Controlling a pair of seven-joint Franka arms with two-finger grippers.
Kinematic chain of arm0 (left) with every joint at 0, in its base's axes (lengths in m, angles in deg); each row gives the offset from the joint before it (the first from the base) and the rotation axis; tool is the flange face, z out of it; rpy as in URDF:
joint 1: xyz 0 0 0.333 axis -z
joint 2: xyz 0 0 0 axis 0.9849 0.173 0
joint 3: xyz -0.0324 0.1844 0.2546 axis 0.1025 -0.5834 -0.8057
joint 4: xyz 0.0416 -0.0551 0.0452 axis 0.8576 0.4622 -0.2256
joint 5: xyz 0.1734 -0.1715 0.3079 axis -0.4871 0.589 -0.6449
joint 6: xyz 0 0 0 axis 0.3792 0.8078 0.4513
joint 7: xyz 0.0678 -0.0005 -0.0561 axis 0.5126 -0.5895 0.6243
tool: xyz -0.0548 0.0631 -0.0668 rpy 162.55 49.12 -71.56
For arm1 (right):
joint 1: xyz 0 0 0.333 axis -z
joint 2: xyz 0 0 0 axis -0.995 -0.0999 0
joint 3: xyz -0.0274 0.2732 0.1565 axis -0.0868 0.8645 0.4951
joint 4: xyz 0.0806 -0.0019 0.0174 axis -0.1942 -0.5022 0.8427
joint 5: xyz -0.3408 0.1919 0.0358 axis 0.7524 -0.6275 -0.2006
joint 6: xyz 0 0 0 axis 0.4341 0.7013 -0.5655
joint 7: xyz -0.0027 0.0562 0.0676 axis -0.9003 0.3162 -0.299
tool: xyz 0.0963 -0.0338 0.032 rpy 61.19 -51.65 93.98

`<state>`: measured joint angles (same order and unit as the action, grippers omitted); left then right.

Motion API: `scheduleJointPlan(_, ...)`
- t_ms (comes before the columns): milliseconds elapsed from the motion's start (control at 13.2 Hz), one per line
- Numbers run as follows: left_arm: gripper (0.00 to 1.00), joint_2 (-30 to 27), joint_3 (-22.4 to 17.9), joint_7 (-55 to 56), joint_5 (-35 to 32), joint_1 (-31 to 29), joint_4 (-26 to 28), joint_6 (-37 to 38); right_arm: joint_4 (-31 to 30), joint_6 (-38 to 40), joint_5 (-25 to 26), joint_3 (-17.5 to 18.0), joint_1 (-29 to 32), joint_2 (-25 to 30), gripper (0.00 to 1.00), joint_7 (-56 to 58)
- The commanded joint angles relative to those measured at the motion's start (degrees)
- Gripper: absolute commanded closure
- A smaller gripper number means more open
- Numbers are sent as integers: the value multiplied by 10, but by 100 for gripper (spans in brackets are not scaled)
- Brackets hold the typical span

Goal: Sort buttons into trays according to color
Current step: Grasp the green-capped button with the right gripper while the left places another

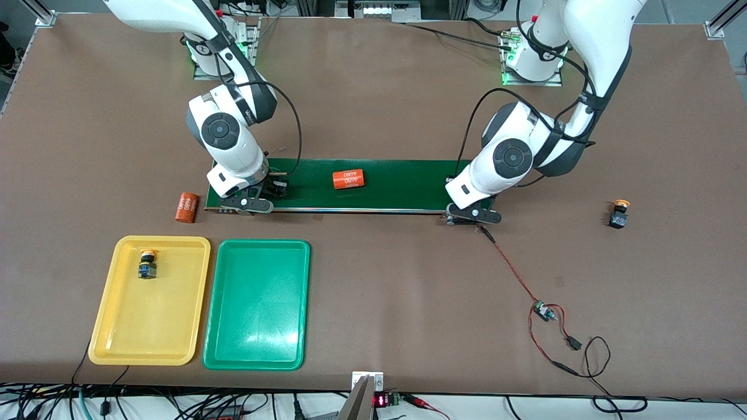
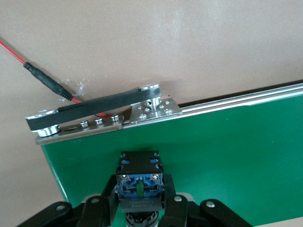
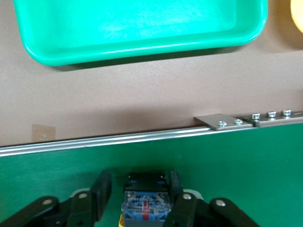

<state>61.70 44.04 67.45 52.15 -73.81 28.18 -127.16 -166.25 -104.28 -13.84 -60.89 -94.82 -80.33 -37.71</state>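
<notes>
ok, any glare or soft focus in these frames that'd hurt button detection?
Front view: sharp and evenly lit, a mild sheen on the green tray, soft shadows under the arms. Left wrist view: glare on the belt's metal rail; the held button is sharp. Right wrist view: a bright highlight on the green tray floor, and the button between the fingers is slightly soft.

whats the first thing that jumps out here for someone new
Both grippers are down at the ends of the dark-green conveyor belt, each around a button: the left gripper shut on one, the right gripper's fingers flanking another. Nearer the camera lie the yellow tray, holding a yellow button, and the green tray.
</notes>
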Motion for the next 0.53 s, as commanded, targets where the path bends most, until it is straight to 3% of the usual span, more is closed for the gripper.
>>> scheduleJointPlan(0,34,7,-6,1,4,9,-10,3,15,-2,8,4,11,-8,69,8)
scheduleJointPlan(76,0,6,-6,-4,4,10,-8,4,21,0,8,4,12,-7,73,12)
scheduleJointPlan(454,0,-56,-18,-5,5,-16,-8,42,104,95,8,4,19,1,74,62)
